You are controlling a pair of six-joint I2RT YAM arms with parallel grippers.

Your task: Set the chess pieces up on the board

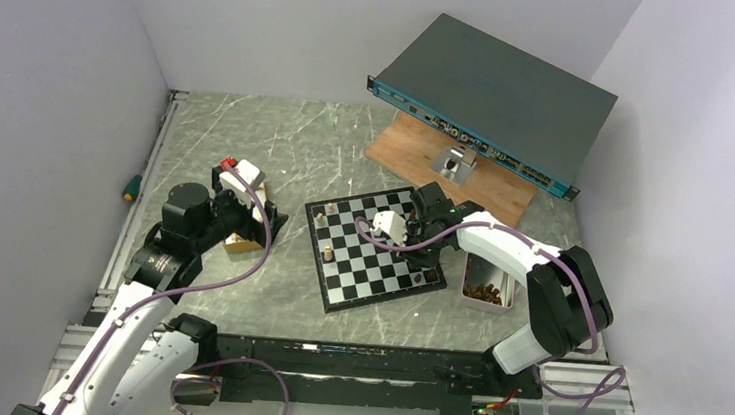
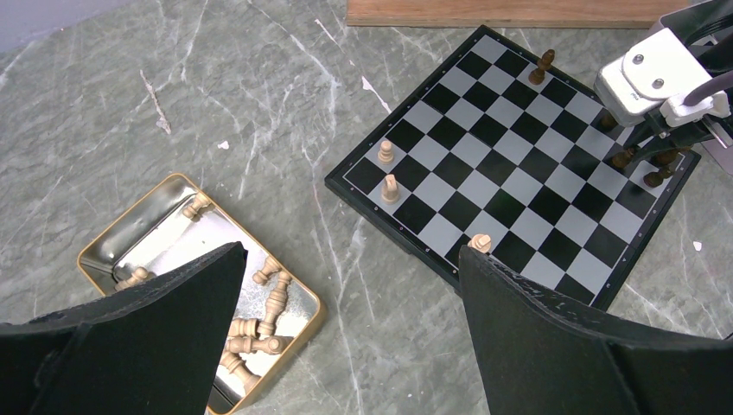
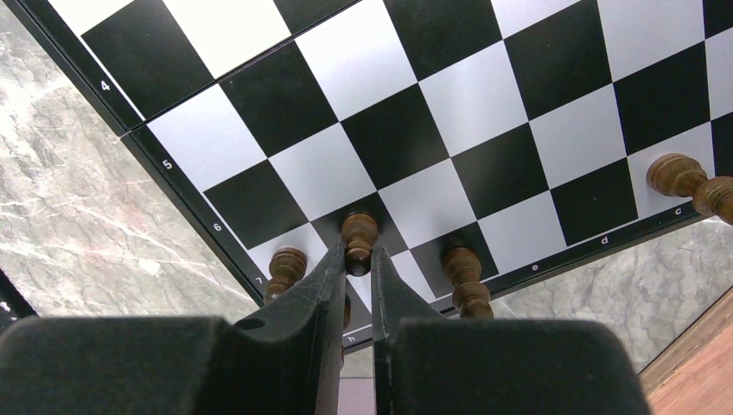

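Tan chess pieces point(image 2: 391, 188), three of them, and a few dark pieces point(image 2: 544, 62) stand on the board point(image 2: 519, 164); most squares are bare. The right pincer point(image 3: 357, 259) is narrowed onto a dark piece point(image 3: 360, 232) one row in from the board's edge. The left pincer point(image 2: 353, 251) hangs wide open above the tin point(image 2: 130, 214) of loose tan figures. By my judgement most of the setting-up remains.

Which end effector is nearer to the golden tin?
Left. The left end effector hovers open over the tin; the right end effector is away over the board, closed on a dark piece.
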